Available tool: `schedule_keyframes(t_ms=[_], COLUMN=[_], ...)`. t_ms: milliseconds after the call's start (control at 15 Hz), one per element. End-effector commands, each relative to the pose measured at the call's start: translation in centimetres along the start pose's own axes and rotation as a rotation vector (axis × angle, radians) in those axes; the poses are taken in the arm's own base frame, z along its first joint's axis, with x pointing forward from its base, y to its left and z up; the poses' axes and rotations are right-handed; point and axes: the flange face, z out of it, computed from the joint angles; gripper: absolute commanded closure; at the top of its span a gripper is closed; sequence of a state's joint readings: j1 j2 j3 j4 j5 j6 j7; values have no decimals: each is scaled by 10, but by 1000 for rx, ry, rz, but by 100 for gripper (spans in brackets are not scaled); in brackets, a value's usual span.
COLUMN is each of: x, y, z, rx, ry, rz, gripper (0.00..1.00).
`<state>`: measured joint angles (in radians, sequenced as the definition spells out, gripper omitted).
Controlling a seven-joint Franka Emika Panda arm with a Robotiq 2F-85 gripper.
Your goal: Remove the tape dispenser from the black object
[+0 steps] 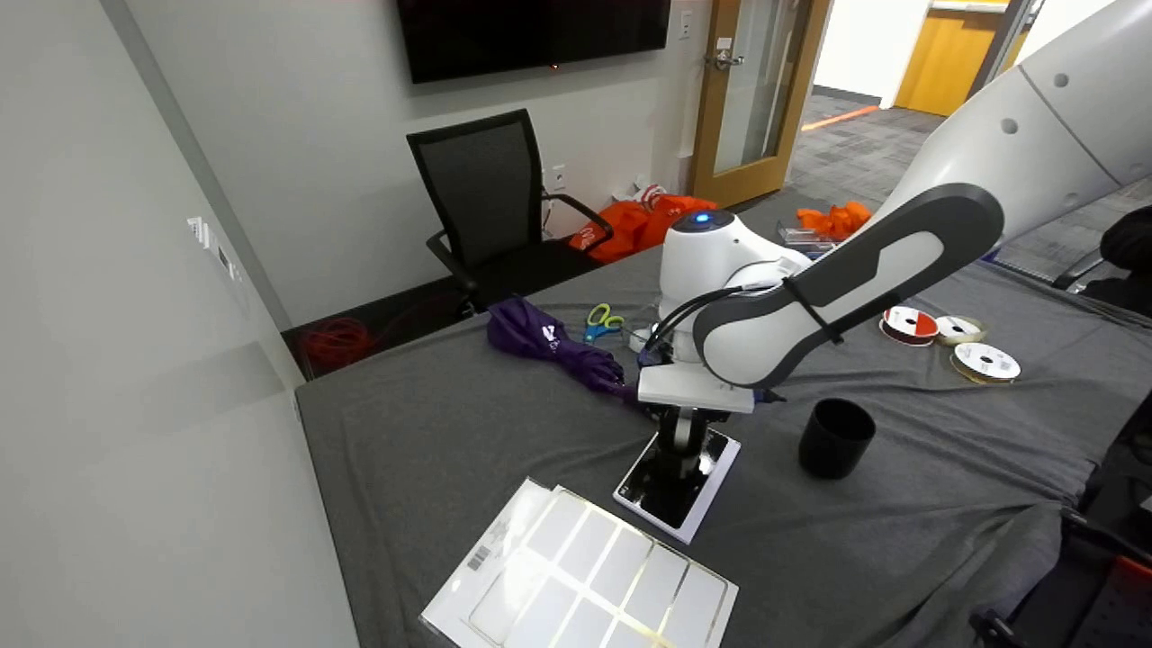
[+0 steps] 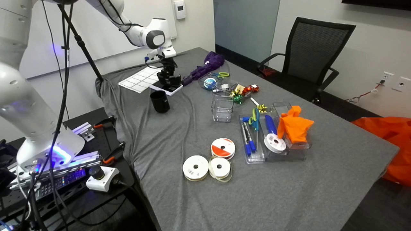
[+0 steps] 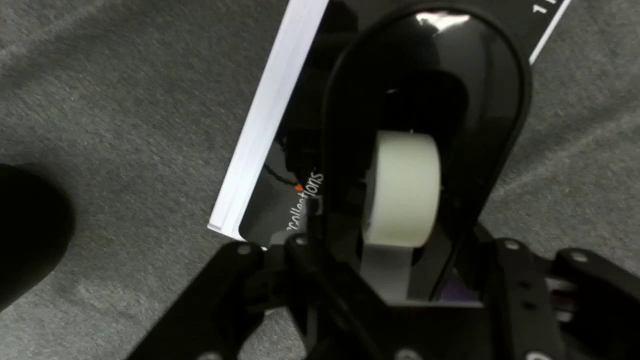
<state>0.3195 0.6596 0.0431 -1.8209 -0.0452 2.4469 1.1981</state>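
Grey tablecloth (image 1: 423, 459) spreads beneath a pale-sided, glossy black slab (image 1: 657, 500); on or just above it is the tape dispenser (image 3: 457, 150), shiny black, rounded at one end, cradling a whitish tape roll (image 3: 402, 190) with a translucent strip (image 3: 385, 270). The gripper (image 3: 398, 220) straddles it, though I cannot tell whether it pinches. White lettering (image 3: 304, 205) on the slab reads "…collections", beside an orange-red mark (image 3: 299, 187).

arm (image 1: 1035, 144) outstretched, angled down | wrist (image 2: 159, 35) low, vertical | hand (image 3: 395, 222) pointing down, fingers (image 3: 515, 285) parted, grip unclear
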Motion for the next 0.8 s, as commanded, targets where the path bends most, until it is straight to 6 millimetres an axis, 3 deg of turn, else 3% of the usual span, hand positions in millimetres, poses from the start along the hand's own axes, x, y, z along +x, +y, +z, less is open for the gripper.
schedule_keyframes(t_ms=[0,333,733], x=[-3,17,49], y=[12,32,102], z=[-41,-86,-114], rx=[35,78,29], ry=[12,46,74], rz=[27,131,206], gripper=[64,64,64])
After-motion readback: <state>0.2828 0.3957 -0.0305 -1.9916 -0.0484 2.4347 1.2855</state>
